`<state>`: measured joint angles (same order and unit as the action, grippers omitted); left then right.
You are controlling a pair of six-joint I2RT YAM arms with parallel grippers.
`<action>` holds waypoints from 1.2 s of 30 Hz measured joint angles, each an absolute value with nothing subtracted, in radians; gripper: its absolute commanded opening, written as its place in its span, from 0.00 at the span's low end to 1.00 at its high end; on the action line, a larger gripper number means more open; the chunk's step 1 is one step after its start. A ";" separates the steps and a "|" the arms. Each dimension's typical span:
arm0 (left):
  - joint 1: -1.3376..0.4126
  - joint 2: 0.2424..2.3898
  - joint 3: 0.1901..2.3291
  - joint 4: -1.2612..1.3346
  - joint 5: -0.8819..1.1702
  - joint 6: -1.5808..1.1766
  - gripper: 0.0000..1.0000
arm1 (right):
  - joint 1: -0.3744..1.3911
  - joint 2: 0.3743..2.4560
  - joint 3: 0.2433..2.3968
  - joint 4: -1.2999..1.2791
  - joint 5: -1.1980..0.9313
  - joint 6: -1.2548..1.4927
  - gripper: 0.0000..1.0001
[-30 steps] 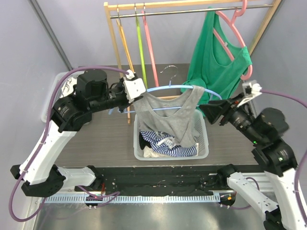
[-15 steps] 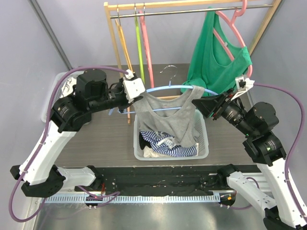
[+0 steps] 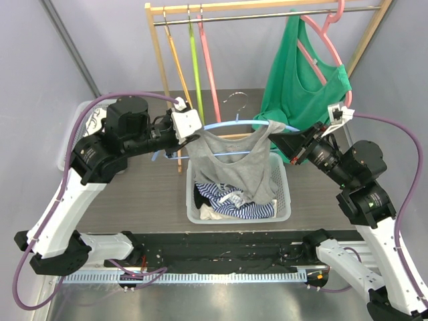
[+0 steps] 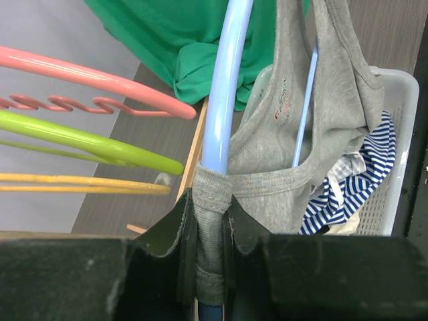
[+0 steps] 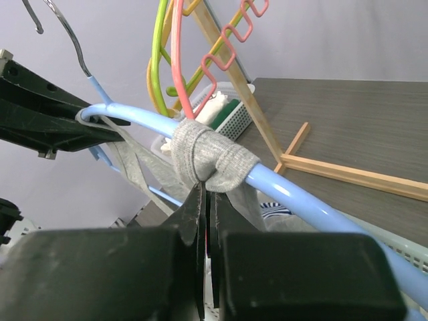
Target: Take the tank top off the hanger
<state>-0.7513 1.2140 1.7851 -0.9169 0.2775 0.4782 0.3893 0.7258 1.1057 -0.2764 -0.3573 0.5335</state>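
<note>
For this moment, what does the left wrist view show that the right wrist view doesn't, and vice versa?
Left wrist only: the green top, and, up close, the left hand clamping one strap of the grey tank top against the blue hanger. Right wrist only: the right hand shut on the other strap, the hanger's metal hook, a far bin of white and green items. Both: the blue hanger, grey tank top, pink hanger and lime hanger.
</note>
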 measured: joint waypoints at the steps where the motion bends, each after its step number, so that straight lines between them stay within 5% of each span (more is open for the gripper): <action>1: -0.751 1.214 1.785 -0.917 0.280 0.478 0.00 | 0.389 0.724 1.105 -0.277 -0.350 0.533 0.01; 19: -0.744 1.173 1.735 -0.913 0.280 0.507 0.00 | 0.390 0.636 1.187 -0.596 0.268 0.475 0.01; 36: -0.735 1.169 1.758 -0.940 0.289 0.509 0.00 | 0.391 0.727 1.170 -0.783 0.498 0.413 0.01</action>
